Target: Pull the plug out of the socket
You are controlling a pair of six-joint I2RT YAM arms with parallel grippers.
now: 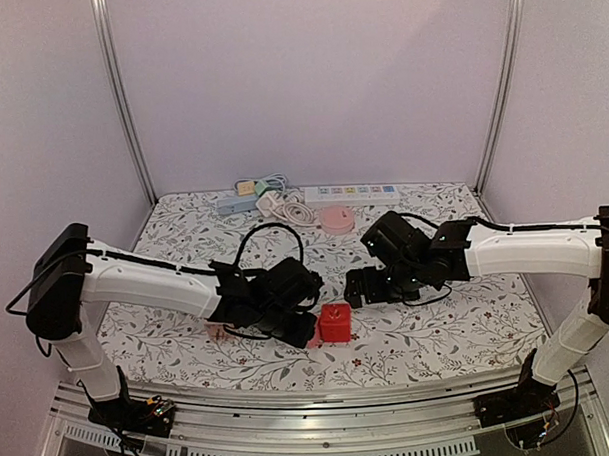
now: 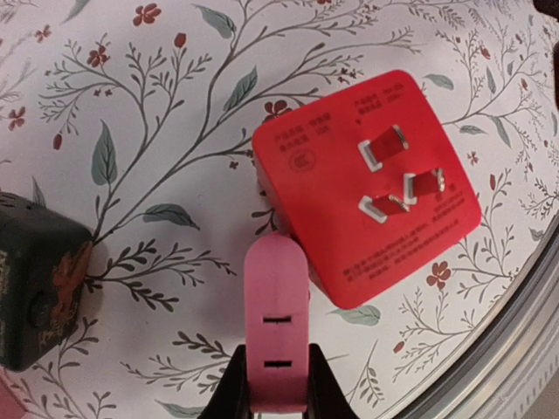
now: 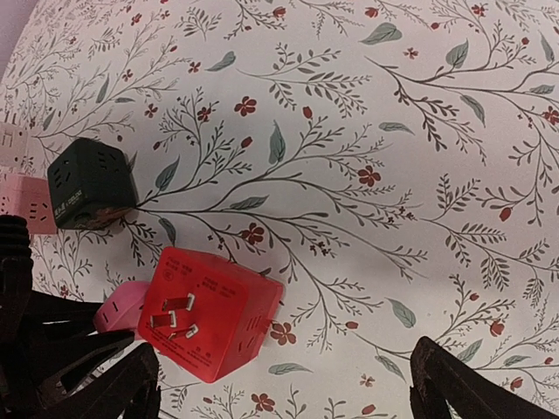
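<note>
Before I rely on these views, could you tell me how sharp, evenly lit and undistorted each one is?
Top external: evenly lit but soft, with faint shadows only. Left wrist: sharp, red socket cube and pink plug crisp, slight glare on the prongs, table edge bowed at lower right. Right wrist: sharp on the floral cloth, its own fingers near-black silhouettes.

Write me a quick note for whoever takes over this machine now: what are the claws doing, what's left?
Left claw: shut on the pink plug.
Right claw: open, holding nothing, over the table near the red socket cube.
Plug is in the cube's side; cube lies prongs-up.
Done: plug gripped.
Left: pull it free, perhaps with the right claw steadying the cube.
</note>
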